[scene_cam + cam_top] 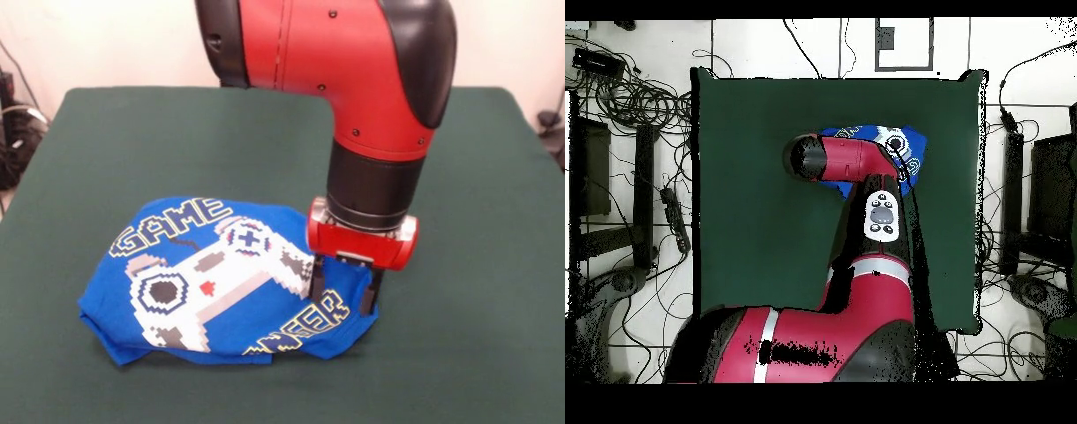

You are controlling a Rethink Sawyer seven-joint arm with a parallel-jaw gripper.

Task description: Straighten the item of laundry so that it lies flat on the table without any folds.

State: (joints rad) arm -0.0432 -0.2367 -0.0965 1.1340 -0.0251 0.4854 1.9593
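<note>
Blue T-shirt (221,283) bunched on the green desk (477,177), spread mostly to the picture-left of the hand (345,290) in the front view, its right edge directly under the fingers. Edges rolled under along the near and left sides; "GAME" readable, the second word partly tucked into a fold. Hand pointing straight down from a red wrist block, two dark fingers (318,281) set wide apart with the edge of the blue cloth between them, tips down at the fabric; not pinching it. Arm bent at an elbow above, forearm vertical. Overhead, shirt (903,150) mostly covered by the arm, only a blue patch with white print showing; hand itself hidden beneath the arm there.
</note>
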